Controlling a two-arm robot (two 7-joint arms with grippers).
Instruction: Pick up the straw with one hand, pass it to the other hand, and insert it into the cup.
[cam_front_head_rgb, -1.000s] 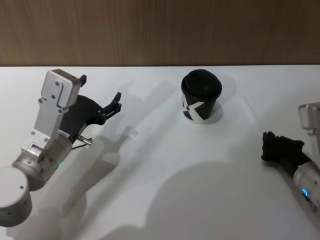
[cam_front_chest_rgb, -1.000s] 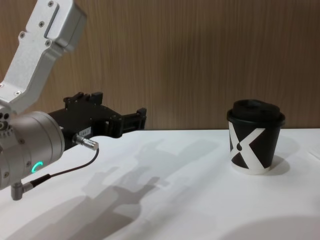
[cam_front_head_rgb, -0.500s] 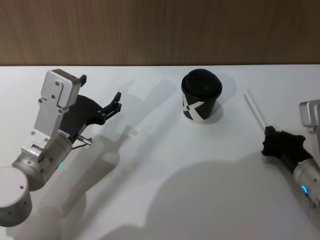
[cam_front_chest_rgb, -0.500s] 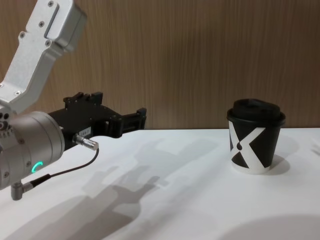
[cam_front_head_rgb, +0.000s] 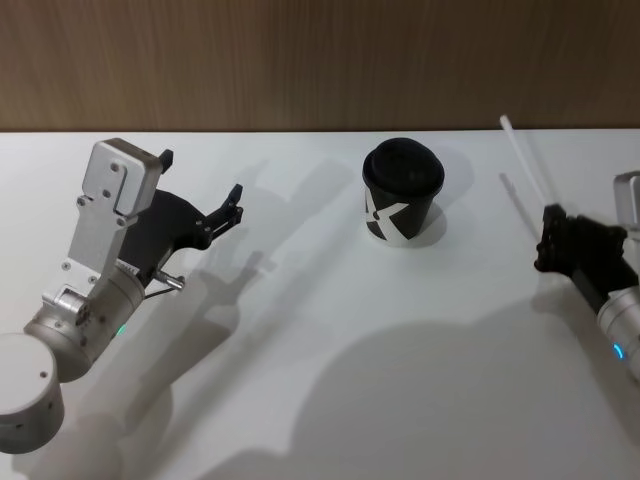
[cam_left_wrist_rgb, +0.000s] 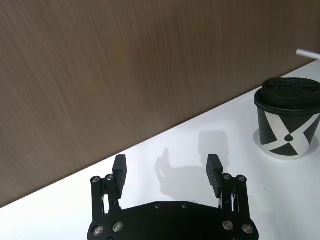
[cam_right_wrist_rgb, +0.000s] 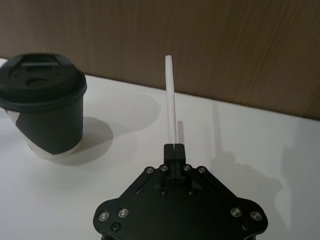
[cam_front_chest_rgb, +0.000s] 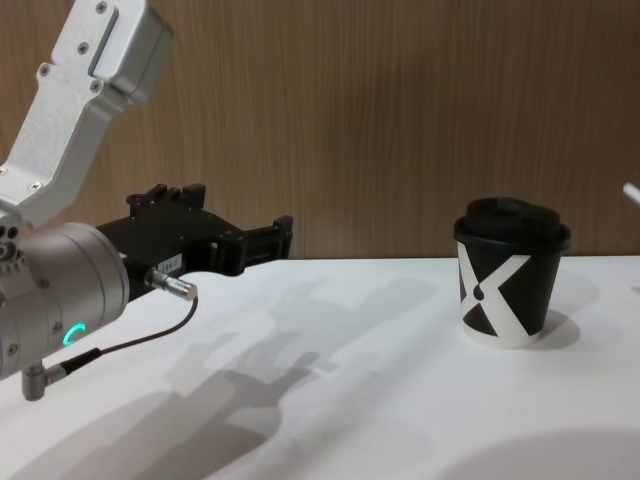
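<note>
My right gripper (cam_front_head_rgb: 549, 218) is shut on the lower end of the white straw (cam_front_head_rgb: 525, 160) and holds it off the table, to the right of the cup. In the right wrist view the straw (cam_right_wrist_rgb: 171, 100) stands up out of the closed fingertips (cam_right_wrist_rgb: 173, 148). The black cup (cam_front_head_rgb: 400, 200) with its white X mark and domed lid stands upright at the middle back of the table, also seen from the side (cam_front_chest_rgb: 510, 270). My left gripper (cam_front_head_rgb: 201, 176) hovers open at the left, pointing toward the back wall, with nothing between its fingers (cam_left_wrist_rgb: 119, 165).
The white table (cam_front_head_rgb: 320, 350) runs back to a wood-panelled wall (cam_front_head_rgb: 300, 60). Shadows of both arms fall across the table's middle and front. The straw's tip (cam_front_chest_rgb: 630, 190) shows at the chest view's right edge.
The right gripper has risen off the table with the straw in its grip, so the straw now stands higher and farther back. Left arm and cup have not moved.
</note>
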